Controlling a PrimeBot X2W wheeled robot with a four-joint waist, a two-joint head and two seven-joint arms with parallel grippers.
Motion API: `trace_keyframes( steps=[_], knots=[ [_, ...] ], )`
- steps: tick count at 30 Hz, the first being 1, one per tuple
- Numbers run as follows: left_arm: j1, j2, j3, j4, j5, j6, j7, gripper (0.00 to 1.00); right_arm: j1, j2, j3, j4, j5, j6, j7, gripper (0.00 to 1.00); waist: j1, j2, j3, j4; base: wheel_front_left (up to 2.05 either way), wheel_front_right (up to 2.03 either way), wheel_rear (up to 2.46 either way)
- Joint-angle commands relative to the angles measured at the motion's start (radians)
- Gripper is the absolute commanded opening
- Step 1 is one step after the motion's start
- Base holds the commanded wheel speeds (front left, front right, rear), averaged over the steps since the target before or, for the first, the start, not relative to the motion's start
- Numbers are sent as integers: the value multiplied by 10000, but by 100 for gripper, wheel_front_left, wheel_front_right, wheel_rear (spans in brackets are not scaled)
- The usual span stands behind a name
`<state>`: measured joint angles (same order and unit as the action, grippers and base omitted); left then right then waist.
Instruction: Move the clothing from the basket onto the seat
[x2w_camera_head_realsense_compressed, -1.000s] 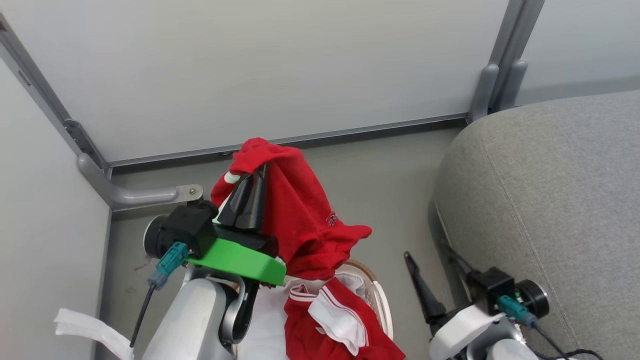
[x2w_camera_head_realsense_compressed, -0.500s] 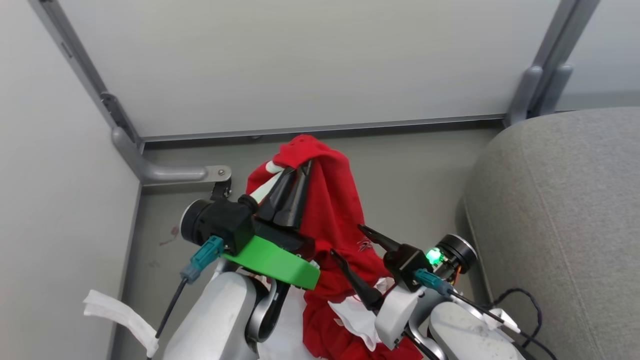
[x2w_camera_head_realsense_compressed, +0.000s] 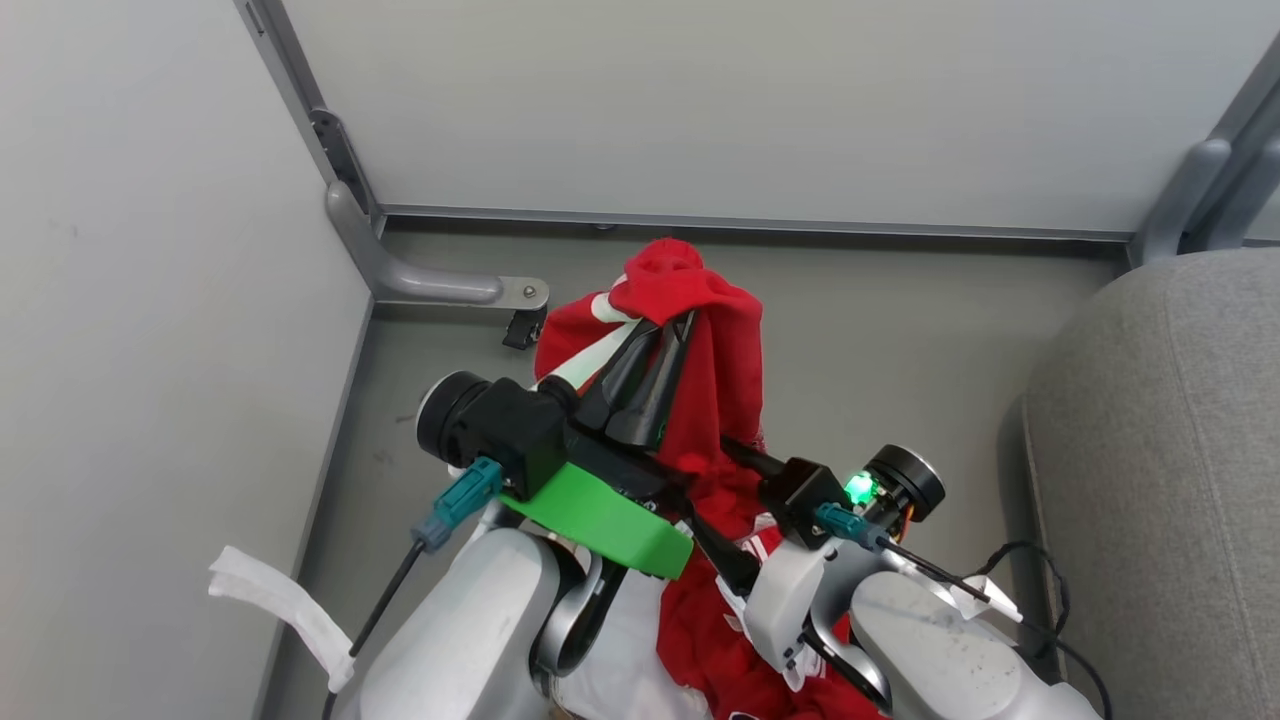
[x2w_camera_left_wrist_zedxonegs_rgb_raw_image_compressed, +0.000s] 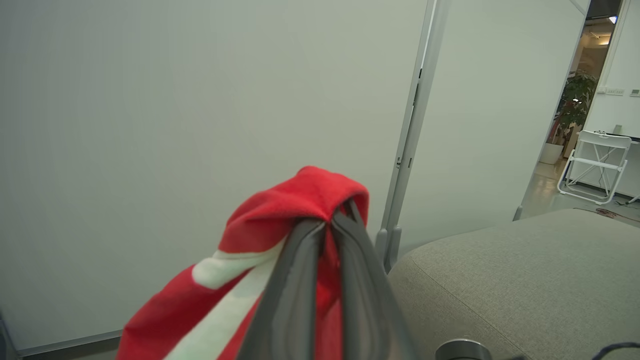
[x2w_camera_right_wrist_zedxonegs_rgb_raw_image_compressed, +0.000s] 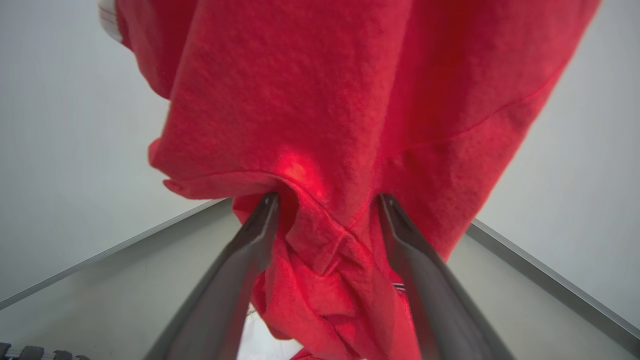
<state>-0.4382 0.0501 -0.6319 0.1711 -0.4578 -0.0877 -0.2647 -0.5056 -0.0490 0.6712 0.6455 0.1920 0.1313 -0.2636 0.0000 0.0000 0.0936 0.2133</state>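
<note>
My left gripper (x2w_camera_head_realsense_compressed: 683, 320) is shut on a bright red garment (x2w_camera_head_realsense_compressed: 725, 370) with white stripe trim and holds it up above the floor; the left wrist view shows the fingers (x2w_camera_left_wrist_zedxonegs_rgb_raw_image_compressed: 305, 280) pinching a red fold (x2w_camera_left_wrist_zedxonegs_rgb_raw_image_compressed: 300, 200). My right gripper (x2w_camera_head_realsense_compressed: 707, 480) is open, its fingers (x2w_camera_right_wrist_zedxonegs_rgb_raw_image_compressed: 250, 250) astride the hanging red cloth (x2w_camera_right_wrist_zedxonegs_rgb_raw_image_compressed: 320, 125). More red clothing (x2w_camera_head_realsense_compressed: 715, 650) lies below, beside the white liner cloth (x2w_camera_head_realsense_compressed: 620, 655). The basket is hidden under my arms. The grey seat (x2w_camera_head_realsense_compressed: 1160, 450) stands at the right and also appears as seat (x2w_camera_left_wrist_zedxonegs_rgb_raw_image_compressed: 525, 280).
Pale partition walls close the left and far sides, with a grey metal foot bracket (x2w_camera_head_realsense_compressed: 440, 285) in the corner. A white strip (x2w_camera_head_realsense_compressed: 280, 610) hangs at lower left. A black cable (x2w_camera_head_realsense_compressed: 1040, 590) trails by the seat. A folding chair (x2w_camera_left_wrist_zedxonegs_rgb_raw_image_compressed: 595, 160) stands far off.
The head camera has turned, sliding the scene rightward. My right gripper moved from beside the seat to the hanging garment and now straddles it. The left gripper still holds the garment up.
</note>
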Motion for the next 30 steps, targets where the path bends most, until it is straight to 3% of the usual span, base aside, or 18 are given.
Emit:
trace_keyframes(
  steps=[1, 6, 16, 21, 26, 27, 28, 29, 30],
  knots=[
    [-173, 14, -52, -40, -103, 38, 5, 0, -51, -47, 60, 132, 99, -10, -16, 0, 0, 0, 111, 177, 0, 0, 0],
    [-189, 14, -62, -15, -147, 162, 5, 0, 97, -54, -181, 571, 501, -10, -16, 0, 0, 0, 112, 202, 0, 0, 0],
    [113, 14, 696, 205, 83, 248, -4, 0, 1173, -62, -1367, 1037, 228, -10, -7, 0, 0, 0, 49, -337, 0, 0, 0],
    [274, 17, 1046, 381, 206, 216, -38, 0, 1606, -78, -2201, 790, 73, -12, -7, 0, 0, 0, -18, -663, 0, 0, 0],
    [498, 20, 1286, 701, 454, 207, -28, 0, 1928, -67, -3339, -409, 244, -12, -10, 0, 0, 0, -105, -1086, 0, 0, 0],
    [540, 22, 1317, 778, 533, 209, -24, 16, 1977, -70, -3560, -660, 257, -12, -10, 0, 0, 0, -115, -1178, 0, 0, 0],
    [610, 25, 1373, 879, 607, 215, -24, 45, 2053, -60, -3816, -1042, 306, -12, -10, 0, 0, 0, -138, -1317, 0, 0, 0],
    [697, 23, 1424, 998, 604, 218, -18, 100, 2142, -56, -4098, -1447, 385, -12, -10, 0, 0, 0, -161, -1456, 0, 0, 0],
    [735, 22, 1496, 1075, 620, 236, -15, 100, 2190, -60, -4293, -1740, 406, -12, -10, 0, 0, 0, -173, -1597, 0, 0, 0]
  ],
)
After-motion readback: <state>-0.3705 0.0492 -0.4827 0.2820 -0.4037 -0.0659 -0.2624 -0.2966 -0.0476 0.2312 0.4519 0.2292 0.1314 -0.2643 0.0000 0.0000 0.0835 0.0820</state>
